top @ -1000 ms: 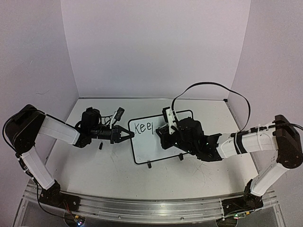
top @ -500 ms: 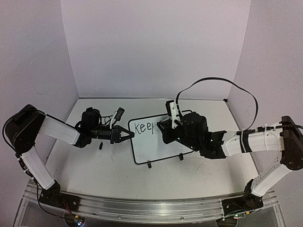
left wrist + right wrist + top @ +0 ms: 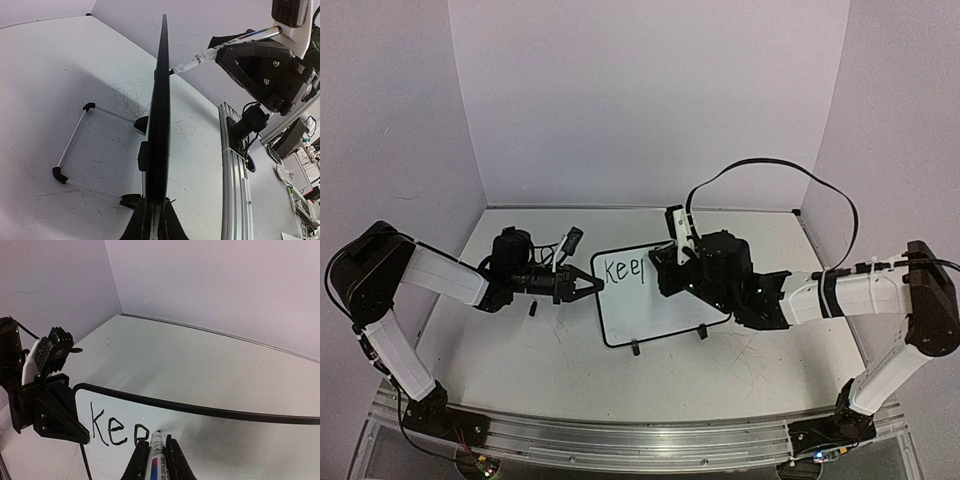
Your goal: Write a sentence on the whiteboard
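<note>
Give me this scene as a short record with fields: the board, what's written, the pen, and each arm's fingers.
whiteboard: upright on the table
lettering: "Kee" plus a fourth letter partly hidden by the marker
marker: tip at the board, by that last letter
left fingers: shut on the whiteboard's side edge
right fingers: shut on the marker

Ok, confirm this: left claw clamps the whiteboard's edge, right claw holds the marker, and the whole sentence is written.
Wrong on one count: the sentence is unfinished; only about "Keep" stands on the whiteboard, as the right wrist view shows. The left claw does clamp its edge and the right claw holds the marker.
</note>
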